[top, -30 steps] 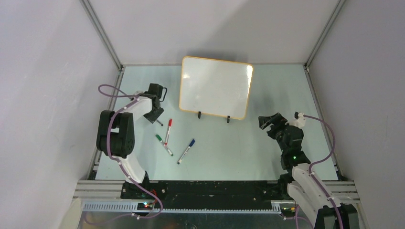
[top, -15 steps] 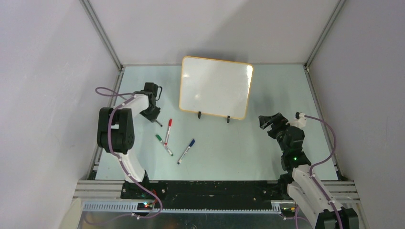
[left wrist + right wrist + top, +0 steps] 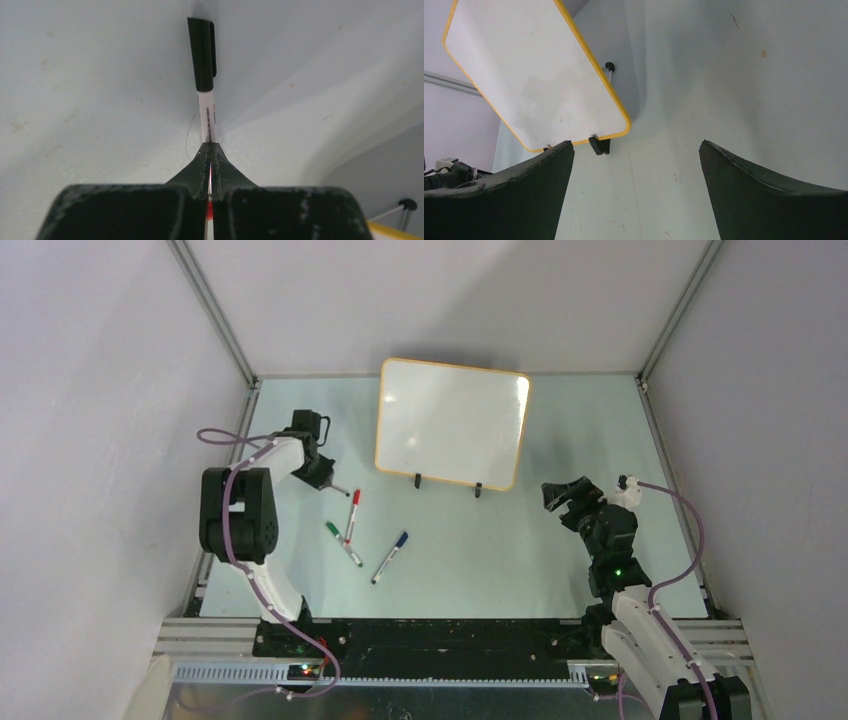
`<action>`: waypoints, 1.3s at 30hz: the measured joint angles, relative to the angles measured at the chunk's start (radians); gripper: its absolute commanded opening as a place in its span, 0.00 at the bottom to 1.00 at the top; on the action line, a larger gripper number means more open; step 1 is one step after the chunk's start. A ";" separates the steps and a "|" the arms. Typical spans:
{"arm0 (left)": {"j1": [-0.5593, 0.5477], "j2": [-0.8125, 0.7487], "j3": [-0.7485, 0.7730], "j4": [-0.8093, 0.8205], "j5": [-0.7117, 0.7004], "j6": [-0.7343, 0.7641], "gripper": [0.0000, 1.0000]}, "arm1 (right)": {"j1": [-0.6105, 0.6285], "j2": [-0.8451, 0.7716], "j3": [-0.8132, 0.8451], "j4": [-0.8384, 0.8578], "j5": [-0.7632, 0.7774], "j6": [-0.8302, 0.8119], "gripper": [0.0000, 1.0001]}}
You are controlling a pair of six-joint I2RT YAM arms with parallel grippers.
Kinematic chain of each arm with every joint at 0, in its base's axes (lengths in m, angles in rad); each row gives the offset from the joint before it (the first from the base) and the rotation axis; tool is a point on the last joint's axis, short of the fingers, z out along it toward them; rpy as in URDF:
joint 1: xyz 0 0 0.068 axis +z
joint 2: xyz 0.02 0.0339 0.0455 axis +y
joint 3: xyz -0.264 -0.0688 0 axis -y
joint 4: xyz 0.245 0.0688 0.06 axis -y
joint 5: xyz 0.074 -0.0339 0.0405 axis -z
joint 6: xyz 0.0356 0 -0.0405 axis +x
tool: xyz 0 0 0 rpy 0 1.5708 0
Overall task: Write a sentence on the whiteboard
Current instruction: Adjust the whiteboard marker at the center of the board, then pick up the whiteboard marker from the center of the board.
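Your left gripper [image 3: 210,150] is shut and empty just above a marker [image 3: 206,107]: white barrel under the fingertips, black cap pointing straight out ahead, on the table [image 3: 75,100]. The dark print along the barrel is too fine to read. That arm is folded, elbow high, wrist tipped down. Your right gripper [image 3: 636,165] gapes wide, holding nothing, on a low, forward-reaching arm. Ahead of it and to its left stands the whiteboard [image 3: 534,75], tilted on black clip feet [image 3: 599,145], its face plain white.
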 measured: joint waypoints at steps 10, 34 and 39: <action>-0.040 -0.145 -0.112 0.005 0.018 -0.009 0.09 | 0.000 -0.014 0.000 -0.003 0.000 0.000 1.00; -0.060 -0.016 -0.005 -0.017 -0.032 -0.061 0.51 | 0.000 -0.032 0.000 -0.011 0.000 -0.010 1.00; -0.048 0.002 -0.009 -0.019 -0.008 -0.082 0.49 | 0.000 -0.032 0.000 -0.011 -0.001 -0.010 1.00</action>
